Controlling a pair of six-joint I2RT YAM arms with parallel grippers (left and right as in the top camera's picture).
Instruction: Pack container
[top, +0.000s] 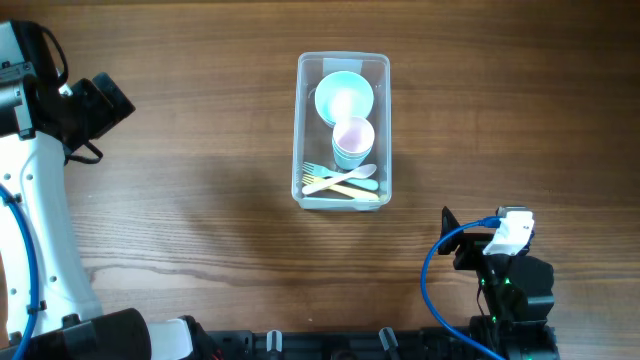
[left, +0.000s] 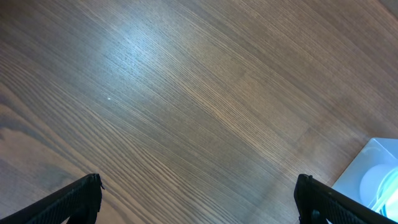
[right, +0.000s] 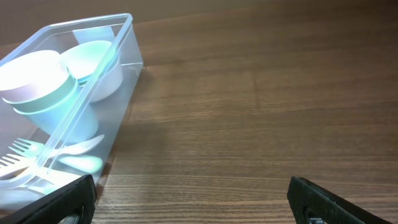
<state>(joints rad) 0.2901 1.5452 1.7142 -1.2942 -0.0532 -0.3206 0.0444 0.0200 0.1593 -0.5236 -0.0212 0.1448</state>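
The clear plastic container (top: 343, 131) stands upright at the table's middle back. Inside it are a light blue bowl (top: 344, 97), a pink cup nested in a blue cup (top: 352, 141), and pale forks and a spoon (top: 340, 180). It also shows in the right wrist view (right: 93, 81) at the left, and a corner of it in the left wrist view (left: 373, 180). My left gripper (left: 199, 202) is open and empty over bare wood at the far left. My right gripper (right: 193, 199) is open and empty at the front right, apart from the container.
The left arm's white body (top: 40, 220) runs along the left edge. The right arm's wrist and gripper, with a blue cable (top: 440, 270), sit at the front right. Black hardware lines the front edge (top: 300, 345). Wood table (top: 200, 150) surrounds the container.
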